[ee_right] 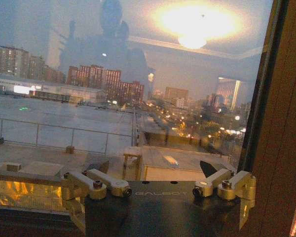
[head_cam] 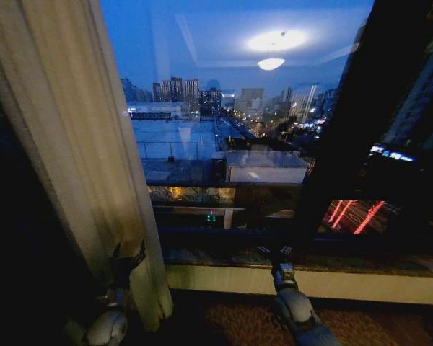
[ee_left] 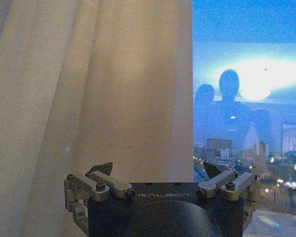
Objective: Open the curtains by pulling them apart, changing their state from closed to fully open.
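A cream pleated curtain (head_cam: 72, 144) hangs bunched at the left of the window, its inner edge running down to the floor. My left gripper (head_cam: 128, 254) is low in front of that edge, fingers open. In the left wrist view the curtain fabric (ee_left: 89, 89) stands just ahead of the open left gripper (ee_left: 159, 170), with nothing between the fingertips. My right gripper (head_cam: 274, 251) is held low before the bare glass near the middle of the window, also open and holding nothing (ee_right: 154, 168).
The window glass (head_cam: 224, 108) shows a night city and a reflected ceiling lamp. A dark upright window frame (head_cam: 346, 130) stands at the right, brown in the right wrist view (ee_right: 286, 123). A pale sill (head_cam: 346, 285) runs below, above patterned carpet (head_cam: 231, 321).
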Available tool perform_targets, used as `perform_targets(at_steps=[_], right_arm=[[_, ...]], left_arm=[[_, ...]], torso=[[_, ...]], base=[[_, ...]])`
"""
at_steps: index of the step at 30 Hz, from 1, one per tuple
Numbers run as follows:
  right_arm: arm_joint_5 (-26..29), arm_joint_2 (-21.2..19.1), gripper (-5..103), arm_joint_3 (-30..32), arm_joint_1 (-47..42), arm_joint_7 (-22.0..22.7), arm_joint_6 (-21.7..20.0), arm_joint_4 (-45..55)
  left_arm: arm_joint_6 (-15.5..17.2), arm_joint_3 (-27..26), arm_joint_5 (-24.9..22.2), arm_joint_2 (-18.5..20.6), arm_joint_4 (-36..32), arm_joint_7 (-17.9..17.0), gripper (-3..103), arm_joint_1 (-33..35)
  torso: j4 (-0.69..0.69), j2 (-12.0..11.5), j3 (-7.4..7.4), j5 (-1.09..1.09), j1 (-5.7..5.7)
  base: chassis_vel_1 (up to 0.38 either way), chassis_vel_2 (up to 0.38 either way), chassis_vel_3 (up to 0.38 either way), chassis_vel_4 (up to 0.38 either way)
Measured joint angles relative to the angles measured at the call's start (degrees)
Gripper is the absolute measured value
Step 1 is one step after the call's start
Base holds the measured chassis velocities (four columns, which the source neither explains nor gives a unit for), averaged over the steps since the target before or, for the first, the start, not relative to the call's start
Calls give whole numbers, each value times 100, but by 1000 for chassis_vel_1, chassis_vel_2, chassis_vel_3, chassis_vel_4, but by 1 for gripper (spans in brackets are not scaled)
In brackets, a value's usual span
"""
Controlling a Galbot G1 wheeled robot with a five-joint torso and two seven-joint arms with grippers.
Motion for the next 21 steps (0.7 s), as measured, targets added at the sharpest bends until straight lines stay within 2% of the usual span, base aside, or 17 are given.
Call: perform_targets(at_steps=[4, 7, 8, 9, 11, 21], right_arm=[[0, 0, 100, 0, 0, 0, 0, 0], [0, 0, 100, 0, 0, 0, 0, 0], [0, 0, 100, 0, 0, 0, 0, 0], [0, 0, 100, 0, 0, 0, 0, 0], [0, 0, 100, 0, 0, 0, 0, 0], [0, 0, 100, 0, 0, 0, 0, 0]], left_arm=[[-69, -15, -2, 57, 61, 88, 100, 7], [-103, -66, -192, 108, 93, 491, 100, 6], [-103, -66, -192, 108, 93, 491, 100, 6], [-114, -98, -255, 125, 113, 670, 100, 0], [-121, -126, -318, 145, 146, 816, 100, -13], [-114, -130, -426, 151, 174, 832, 100, -53]], torso=[[0, 0, 0, -1, 0], [0, 0, 0, -1, 0], [0, 0, 0, -1, 0], [0, 0, 0, 0, 0], [0, 0, 0, 0, 0], [0, 0, 0, 0, 0]], base=[[0, 0, 0, 0], [0, 0, 0, 0], [0, 0, 0, 0], [0, 0, 0, 0], [0, 0, 0, 0], [0, 0, 0, 0]])
